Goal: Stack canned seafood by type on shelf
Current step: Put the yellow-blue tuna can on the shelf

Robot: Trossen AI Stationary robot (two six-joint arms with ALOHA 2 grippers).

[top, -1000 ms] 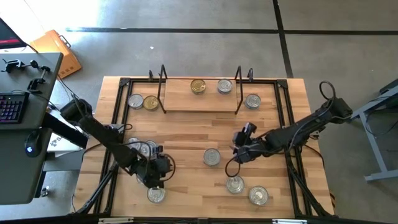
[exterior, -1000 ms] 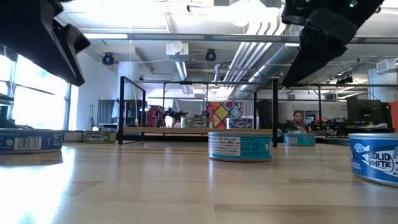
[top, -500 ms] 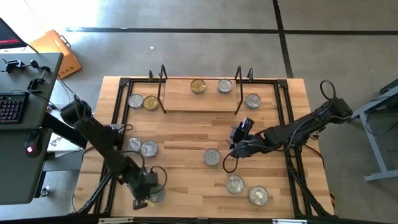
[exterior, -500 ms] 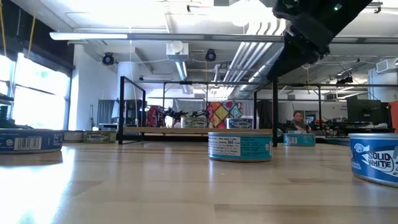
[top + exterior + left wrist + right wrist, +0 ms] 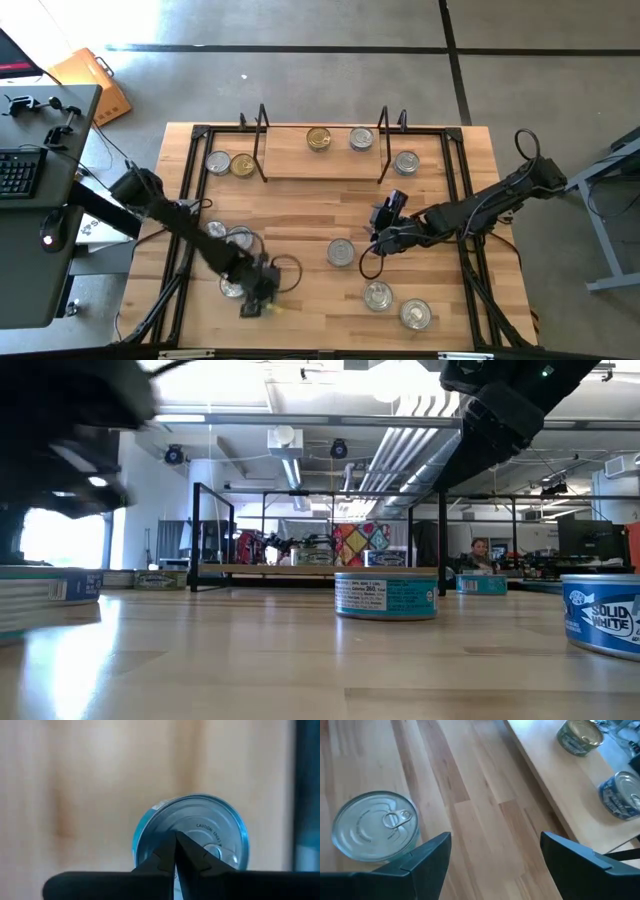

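Note:
Round tins lie scattered on the wooden table. The shelf stands at the far side and carries a gold-topped tin and a silver-topped one. My left gripper is shut near the front left, its tips pointing down over the lid of a blue, silver-topped tin. A silver-topped tin lies right beside that gripper. My right gripper hangs open above the table's middle, just to the right of another silver-topped tin, and touches nothing. My left gripper's shut fingertips come from above onto the middle of the blue tin's lid. The fingers themselves hide the spot, so I cannot tell whether they touch it. The tin rests on the table.
More tins lie about: two at the far left, one right of the shelf, two left of centre and two at the front right. The shelf's black wire end frames stand upright. Bare wood lies between centre and shelf.
My left gripper swung down toward the table's near edge, then came back a little to the right and farther in. The tin that lay by the near edge no longer shows there, and a tin now lies slightly farther in beside the gripper. It is blurred in the low view.

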